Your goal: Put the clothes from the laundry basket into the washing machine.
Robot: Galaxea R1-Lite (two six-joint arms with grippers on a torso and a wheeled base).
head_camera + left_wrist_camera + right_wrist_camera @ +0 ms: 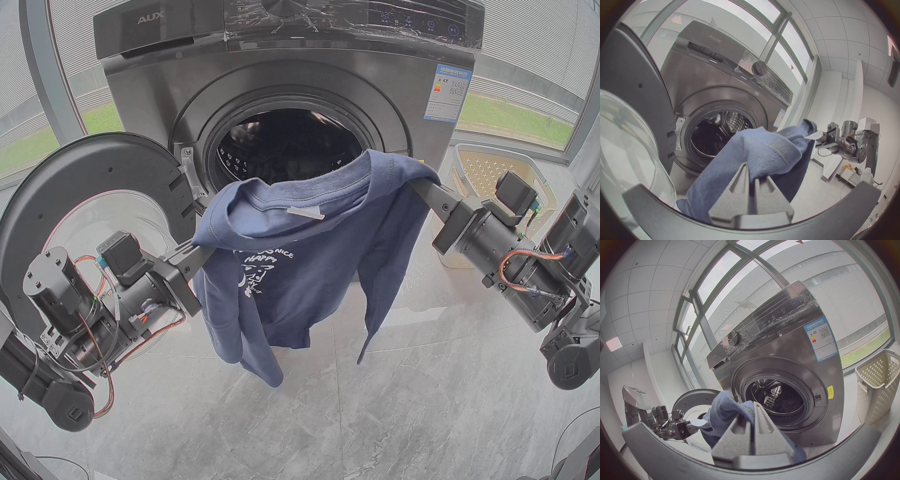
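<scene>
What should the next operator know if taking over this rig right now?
Left pincer: shut on the navy T-shirt. Right pincer: shut on it too.
The shirt hangs stretched between both, before the open drum of the washing machine; door swung wide.
Laundry basket stands on the floor right of the machine; no clothes visible in it.
Done: shirt picked up, door open.
Left: push it into the drum, release.

Head cam: high and close, looking forward and down at the washing machine (pixel 156 94). Wrist cams: low, one each side, tilted up at its front. All three share the drum opening (pixel 287 147) and blue shirt (pixel 294 250)
</scene>
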